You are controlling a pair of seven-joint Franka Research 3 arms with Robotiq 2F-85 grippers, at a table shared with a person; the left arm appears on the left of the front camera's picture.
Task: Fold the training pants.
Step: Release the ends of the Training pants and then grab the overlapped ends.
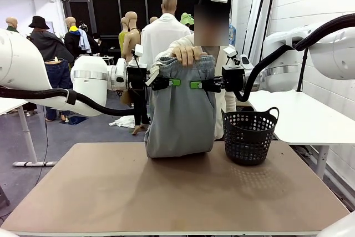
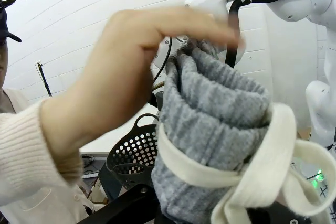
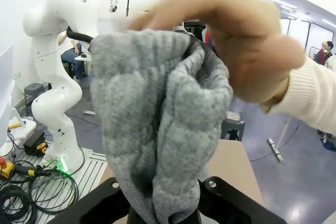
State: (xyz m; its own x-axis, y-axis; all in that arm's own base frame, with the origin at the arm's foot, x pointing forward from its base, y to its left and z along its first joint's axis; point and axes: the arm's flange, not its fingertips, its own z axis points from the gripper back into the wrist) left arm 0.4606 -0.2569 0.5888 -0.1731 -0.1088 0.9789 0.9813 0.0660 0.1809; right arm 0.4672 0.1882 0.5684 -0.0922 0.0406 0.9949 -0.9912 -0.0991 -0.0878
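**Pants hung by the waist, both my claws clamped on it**

The training pants [image 1: 180, 109] hang upright over the far half of the table [image 1: 166, 198]. The waistband [image 1: 186, 62] is at the top, and the lower end hangs smooth and flat. They already look doubled lengthwise, since I see one narrow grey panel and not two separate legs. I take that as part of the folding done, though I cannot be sure.

My left claw [image 1: 176, 82] is clenched on the cloth just below the waistband, on the pants' left edge. My right claw [image 1: 194, 84] is clenched on the opposite edge at about the same height. Both wrist views show gathered grey jersey pinched between my jaws. On the left side the white drawstring [image 2: 262, 166] loops loosely around the bundle. I think holding both edges level keeps the panel flat and square, so it can be lowered without twisting.

The person's hand [image 1: 188, 55] grips the top of the waistband between my two claws and appears to carry some of the weight. I judge it is there to steady the middle, or to wait until my hold is secure.

The black mesh basket [image 1: 249, 136] stands on the table just to the right of the hanging pants. It is near the cloth, but I cannot tell whether the two touch. It is probably where the folded pants will go. The near half of the table is bare, which leaves room to lay the pants down towards me.
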